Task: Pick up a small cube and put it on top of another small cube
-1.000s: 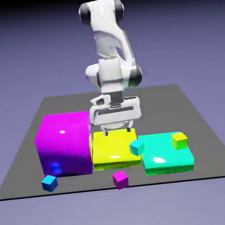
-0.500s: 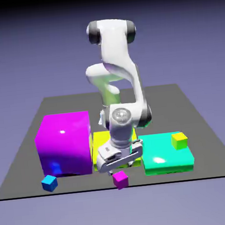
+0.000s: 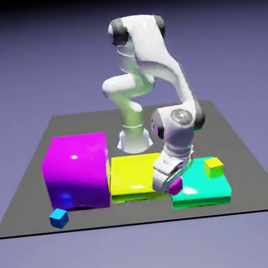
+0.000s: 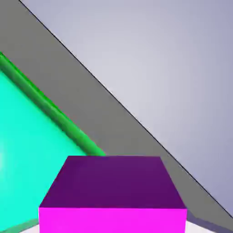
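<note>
The small cube (image 3: 176, 185), tiny and magenta, hangs tilted in my gripper (image 3: 173, 186), which is shut on it. In the exterior view it is held off the table at the left front edge of the flat teal block (image 3: 203, 188). The same small cube (image 4: 113, 195) fills the bottom middle of the hand view and hides my fingertips. Beyond it there lie the teal block's top (image 4: 27, 150) and the grey table (image 4: 91, 104). A small yellow cube (image 3: 213, 166) sits on the teal block, to the right of my gripper. A tiny blue cube (image 3: 59, 217) lies on the table at the front left.
A huge magenta block (image 3: 76, 171) stands at the left. A flat yellow block (image 3: 132, 176) lies between it and the teal block, just left of my hand. The table's front edge (image 3: 140, 222) runs close below the blocks.
My gripper came down to the small magenta cube at the table's front, shut on it, then lifted it and swung right to the teal block's edge. A small cyan cube there is now hidden.
</note>
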Available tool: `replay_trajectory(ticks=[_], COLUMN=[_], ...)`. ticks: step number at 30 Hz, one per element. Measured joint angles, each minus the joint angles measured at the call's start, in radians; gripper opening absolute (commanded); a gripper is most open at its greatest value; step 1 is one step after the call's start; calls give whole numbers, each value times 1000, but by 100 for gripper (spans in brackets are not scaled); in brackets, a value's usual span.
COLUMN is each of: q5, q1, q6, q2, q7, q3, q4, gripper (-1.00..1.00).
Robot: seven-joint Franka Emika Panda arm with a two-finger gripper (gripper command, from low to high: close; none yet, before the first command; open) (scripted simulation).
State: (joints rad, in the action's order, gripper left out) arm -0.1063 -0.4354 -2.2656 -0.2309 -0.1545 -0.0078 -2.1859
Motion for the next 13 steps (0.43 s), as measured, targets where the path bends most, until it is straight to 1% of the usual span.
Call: replay_trajectory(ticks=[4, 5, 6, 9, 10, 12, 13], q5=[-84, -85, -85, -123, -134, -137, -124], q1=[-161, -123, -139, -132, -132, -132, -132], q6=[69, 70, 70, -61, -99, -100, -57], q2=[145, 146, 147, 58, 32, 32, 62], q7=[136, 138, 138, 110, 101, 100, 109], q3=[126, 128, 128, 112, 107, 107, 112], q4=[-55, -56, -56, -100, -113, -113, -99], gripper=[-100, -100, -100, -100, 100, 100, 100])
